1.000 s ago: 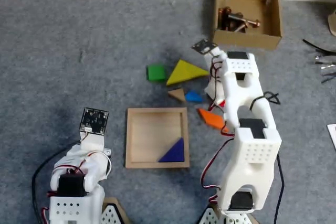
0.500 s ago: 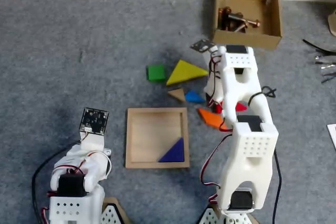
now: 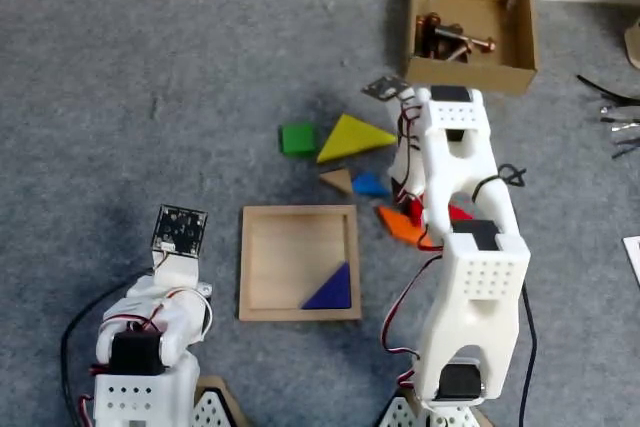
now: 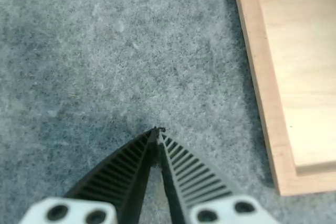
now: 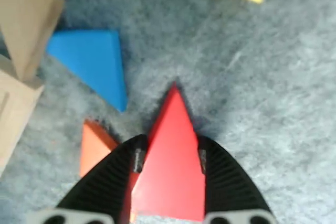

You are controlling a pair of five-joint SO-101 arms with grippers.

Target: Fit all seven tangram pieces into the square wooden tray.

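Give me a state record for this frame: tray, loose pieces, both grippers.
tray: holds one dark blue triangle, in the corner nearest the right arm
loose on carpet: green square, yellow triangle, tan triangle, light blue triangle, orange piece
right gripper: fingers shut on red triangle, next to orange piece
left gripper: fingers shut, empty, over carpet beside tray
placed: 1 of 7

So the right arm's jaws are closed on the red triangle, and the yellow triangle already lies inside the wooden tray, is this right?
Not quite: the piece inside the wooden tray is the dark blue triangle; the yellow triangle lies outside on the carpet, as the high view shows. The jaws of the right arm are closed on the red triangle.
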